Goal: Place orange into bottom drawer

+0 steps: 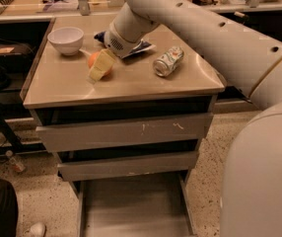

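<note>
The orange (93, 59) sits on the tan countertop (131, 85), left of centre, in front of the white bowl (65, 39). My gripper (101, 66) is down at the orange, its yellowish tip lying across the fruit's right front and hiding part of it. The white arm reaches in from the upper right. The bottom drawer (133, 206) is pulled out at floor level below the cabinet, and its flat grey floor is bare.
A crushed drink can (168, 61) lies on its side right of the gripper. A blue bag (142, 47) lies behind the wrist. The top drawer front (126, 131) with white scratches and the middle drawer front (128, 165) are pushed in. A cluttered bench runs along the back.
</note>
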Controlling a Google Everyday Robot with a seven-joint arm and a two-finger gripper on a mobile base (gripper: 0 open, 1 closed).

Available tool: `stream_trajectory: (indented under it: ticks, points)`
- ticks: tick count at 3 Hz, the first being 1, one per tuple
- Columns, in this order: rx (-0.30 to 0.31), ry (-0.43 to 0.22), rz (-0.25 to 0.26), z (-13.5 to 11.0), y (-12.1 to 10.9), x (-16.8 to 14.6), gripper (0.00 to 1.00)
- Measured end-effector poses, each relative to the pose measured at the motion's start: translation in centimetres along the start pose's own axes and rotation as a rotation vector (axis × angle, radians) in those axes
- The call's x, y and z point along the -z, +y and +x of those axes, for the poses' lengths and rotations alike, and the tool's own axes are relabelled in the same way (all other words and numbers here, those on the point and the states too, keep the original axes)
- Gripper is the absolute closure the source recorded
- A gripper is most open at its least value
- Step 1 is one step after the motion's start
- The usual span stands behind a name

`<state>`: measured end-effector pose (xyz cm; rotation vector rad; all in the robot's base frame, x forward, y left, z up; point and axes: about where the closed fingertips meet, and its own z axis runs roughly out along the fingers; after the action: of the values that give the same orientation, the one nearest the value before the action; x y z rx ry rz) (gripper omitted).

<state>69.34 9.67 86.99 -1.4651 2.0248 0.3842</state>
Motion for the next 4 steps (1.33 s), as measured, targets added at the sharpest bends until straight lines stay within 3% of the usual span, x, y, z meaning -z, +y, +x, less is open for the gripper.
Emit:
stream_trajectory:
  ticks: [3,4]
  points:
    - [-0.027,-0.018,-0.049,-0.1,-0.3,-4.6,0.0]
    - [-0.027,-0.018,-0.049,-0.1,-0.3,-4.6,0.18]
